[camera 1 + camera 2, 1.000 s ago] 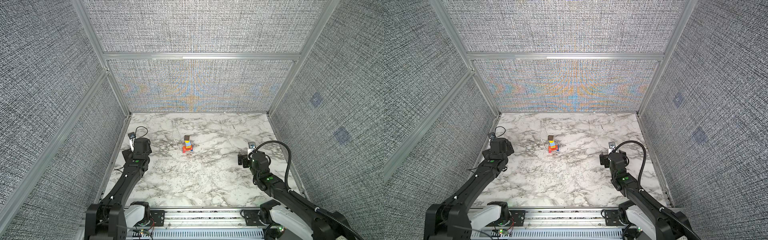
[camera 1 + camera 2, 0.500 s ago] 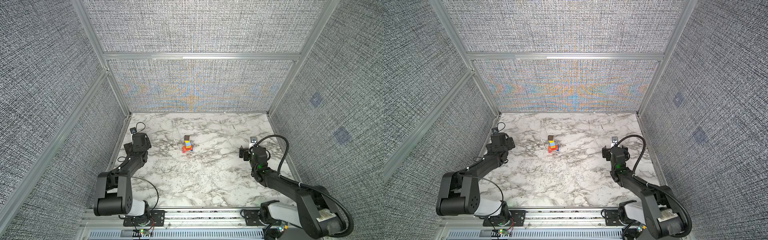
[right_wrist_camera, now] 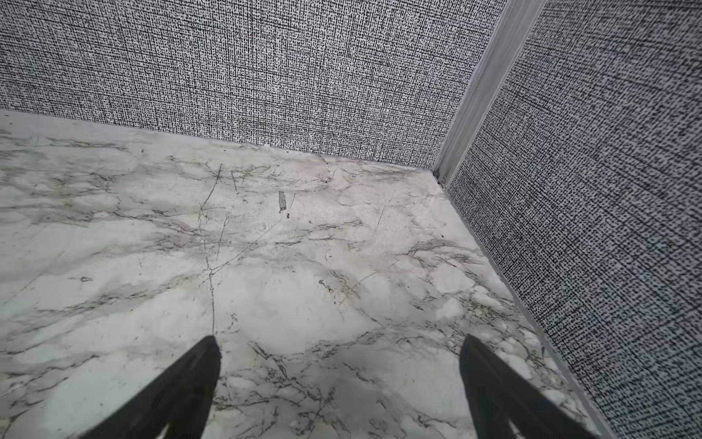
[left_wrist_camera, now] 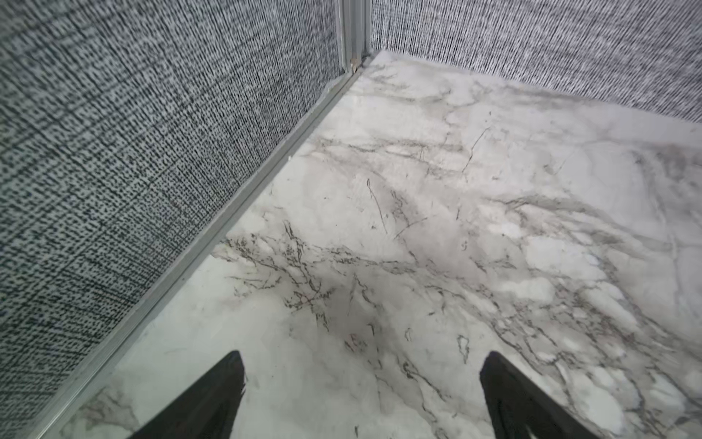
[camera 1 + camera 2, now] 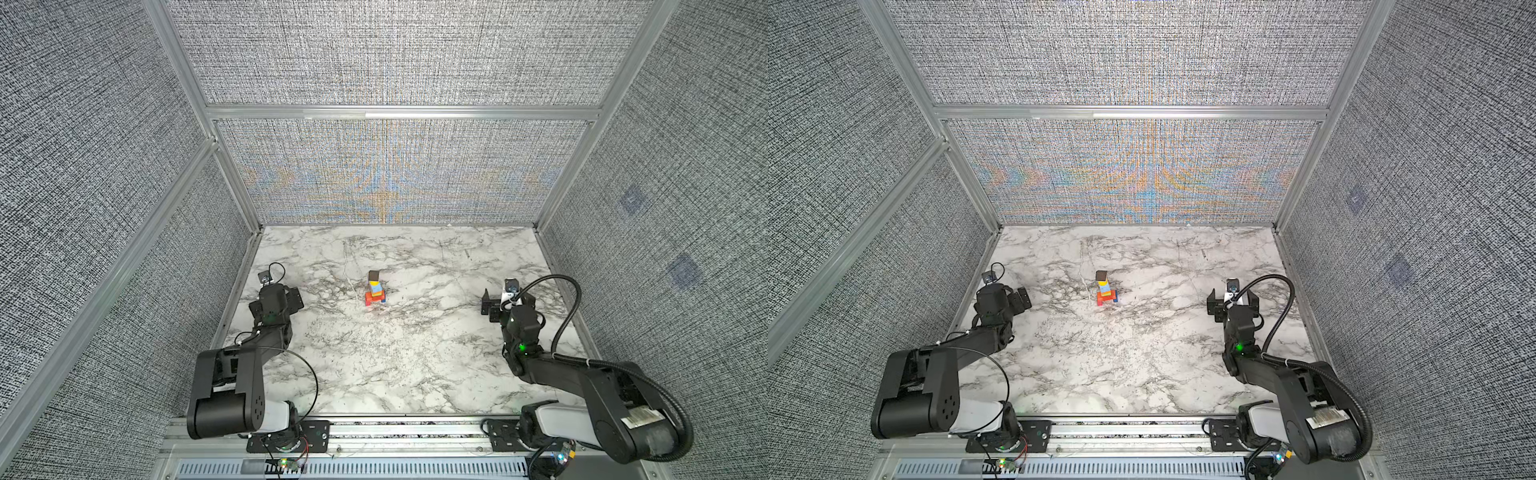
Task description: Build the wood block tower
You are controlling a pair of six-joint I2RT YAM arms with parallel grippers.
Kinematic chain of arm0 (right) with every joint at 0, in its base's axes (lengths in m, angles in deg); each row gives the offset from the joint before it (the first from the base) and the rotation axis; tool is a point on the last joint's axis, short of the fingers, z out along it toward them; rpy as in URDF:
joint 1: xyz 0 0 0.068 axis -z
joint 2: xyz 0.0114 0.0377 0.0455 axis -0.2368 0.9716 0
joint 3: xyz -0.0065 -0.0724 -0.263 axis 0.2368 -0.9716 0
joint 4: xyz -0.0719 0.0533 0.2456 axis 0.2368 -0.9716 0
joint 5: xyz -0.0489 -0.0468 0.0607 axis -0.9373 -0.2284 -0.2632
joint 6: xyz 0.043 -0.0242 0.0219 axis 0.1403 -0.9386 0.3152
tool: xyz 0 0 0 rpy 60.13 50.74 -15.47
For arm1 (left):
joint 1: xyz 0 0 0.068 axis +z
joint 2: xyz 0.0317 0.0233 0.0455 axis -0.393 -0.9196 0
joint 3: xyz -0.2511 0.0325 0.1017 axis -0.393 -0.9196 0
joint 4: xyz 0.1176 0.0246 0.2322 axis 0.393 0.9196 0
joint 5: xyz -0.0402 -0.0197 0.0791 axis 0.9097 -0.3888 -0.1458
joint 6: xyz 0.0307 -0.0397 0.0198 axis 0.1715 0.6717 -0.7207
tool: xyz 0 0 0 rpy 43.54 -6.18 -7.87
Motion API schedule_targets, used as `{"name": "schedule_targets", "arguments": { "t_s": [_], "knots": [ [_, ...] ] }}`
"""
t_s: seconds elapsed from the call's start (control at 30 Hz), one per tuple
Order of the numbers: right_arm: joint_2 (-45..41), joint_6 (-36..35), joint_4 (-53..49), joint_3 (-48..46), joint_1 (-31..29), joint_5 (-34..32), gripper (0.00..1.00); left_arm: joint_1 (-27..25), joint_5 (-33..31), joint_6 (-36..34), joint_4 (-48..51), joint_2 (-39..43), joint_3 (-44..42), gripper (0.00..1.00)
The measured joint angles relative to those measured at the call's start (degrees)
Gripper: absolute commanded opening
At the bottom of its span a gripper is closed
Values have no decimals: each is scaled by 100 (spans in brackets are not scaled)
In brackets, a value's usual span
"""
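The tower point(image 5: 375, 291) stands centrally: light, rigid, probably tippy. Take its brown top block point(image 5: 374, 275) by flat sides. Left gripper point(image 4: 362, 355) and right gripper point(image 3: 340, 337) gape wide, empty.

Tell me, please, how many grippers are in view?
2. The left gripper is open by the left wall; the right gripper is open by the right wall. Both are empty, well apart from the tower. None hidden.

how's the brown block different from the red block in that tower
The brown block tops the tower; the red block sits at its base, on the marble table. The brown block is dark and dull; the red block is bright. Both belong to that one standing tower.
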Motion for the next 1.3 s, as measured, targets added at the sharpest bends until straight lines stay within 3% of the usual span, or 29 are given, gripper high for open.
{"name": "schedule_targets", "arguments": {
  "t_s": [0.17, 0.4, 0.53, 0.7, 0.83, 1.17, 1.3],
  "knots": [
    [105, -81, 1023, -496, 0, 35, 99, -37, -87, 28, -675, 216, -544, 99],
    [-839, 116, 433, -590, 35, -85, 99, -66, -533, 323, -1327, 723, -1193, 99],
    [-656, 155, 544, -695, 155, 35, 99, -66, -551, 317, -1572, 726, -1294, 99],
    [474, 177, 1228, -767, 195, 234, 99, -61, 463, -140, -1751, 66, -826, 99],
    [828, 262, 1508, -723, 243, 315, 99, -72, 1360, -595, -2457, -741, -887, 99],
    [1528, -146, 1746, -339, -17, 940, 99, -68, 1287, -684, -3246, -879, -1178, 99],
    [1545, -166, 1386, 33, 92, 955, 99, -85, 1283, -697, -2590, -640, -549, 99]
  ]
}}
